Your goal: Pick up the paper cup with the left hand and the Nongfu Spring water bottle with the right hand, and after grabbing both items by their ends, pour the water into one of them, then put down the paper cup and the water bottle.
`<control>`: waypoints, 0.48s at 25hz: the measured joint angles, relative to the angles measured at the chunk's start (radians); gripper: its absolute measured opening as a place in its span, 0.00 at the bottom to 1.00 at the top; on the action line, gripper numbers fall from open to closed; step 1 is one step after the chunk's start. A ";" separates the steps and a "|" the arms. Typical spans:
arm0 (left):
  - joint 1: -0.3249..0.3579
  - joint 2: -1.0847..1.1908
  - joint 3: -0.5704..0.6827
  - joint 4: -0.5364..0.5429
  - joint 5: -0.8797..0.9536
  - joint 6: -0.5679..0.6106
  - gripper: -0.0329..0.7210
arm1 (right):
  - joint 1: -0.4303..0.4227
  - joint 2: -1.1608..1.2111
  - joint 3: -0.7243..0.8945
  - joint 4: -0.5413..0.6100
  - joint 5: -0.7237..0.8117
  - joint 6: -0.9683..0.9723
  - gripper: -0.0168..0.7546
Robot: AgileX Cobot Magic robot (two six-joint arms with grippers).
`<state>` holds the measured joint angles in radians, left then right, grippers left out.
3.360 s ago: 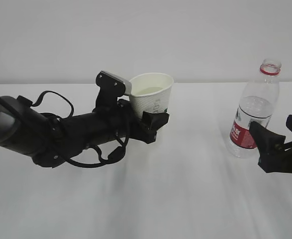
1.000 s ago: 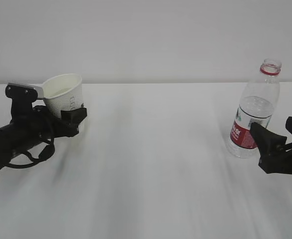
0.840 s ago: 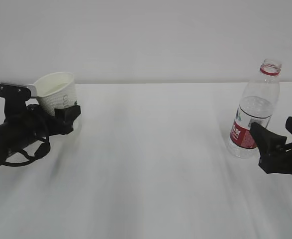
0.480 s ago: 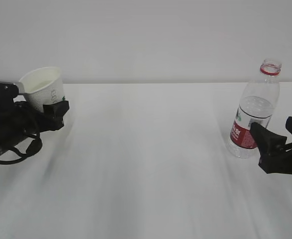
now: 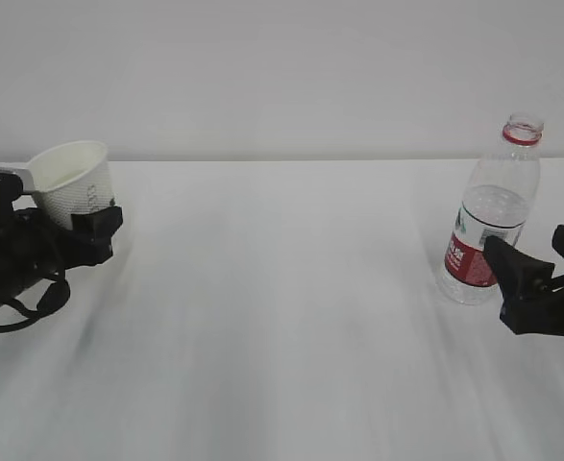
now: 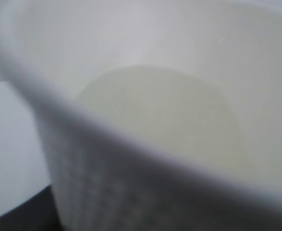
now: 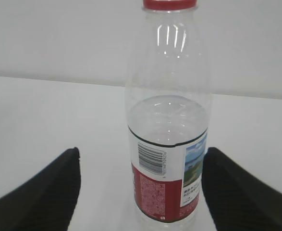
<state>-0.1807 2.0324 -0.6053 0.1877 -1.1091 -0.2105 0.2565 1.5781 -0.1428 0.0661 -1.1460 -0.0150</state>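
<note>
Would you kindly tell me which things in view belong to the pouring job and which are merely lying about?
Job: cup, with water in it, held by left gripper; bottle, standing free; right gripper, open beside it.
Lying about: nothing, only the table.

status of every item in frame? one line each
paper cup: upright, held in the left hand, water inside, at the far left of the table.
Nongfu Spring water bottle: standing upright, uncapped, partly filled, not gripped.
water: some in the cup, some in the bottle.
left hand: closed around the cup.
right hand: open, fingers apart on either side of the bottle, not touching it.
</note>
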 joint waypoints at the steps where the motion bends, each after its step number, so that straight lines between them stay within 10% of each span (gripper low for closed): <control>1: 0.000 -0.004 0.007 -0.008 0.000 0.000 0.63 | 0.000 0.000 0.000 0.000 0.000 0.000 0.79; 12: 0.000 -0.014 0.090 -0.066 0.000 0.032 0.63 | 0.000 0.000 0.000 0.000 0.000 0.000 0.79</control>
<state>-0.1807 2.0185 -0.5151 0.1218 -1.1091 -0.1789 0.2565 1.5781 -0.1428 0.0661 -1.1460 -0.0150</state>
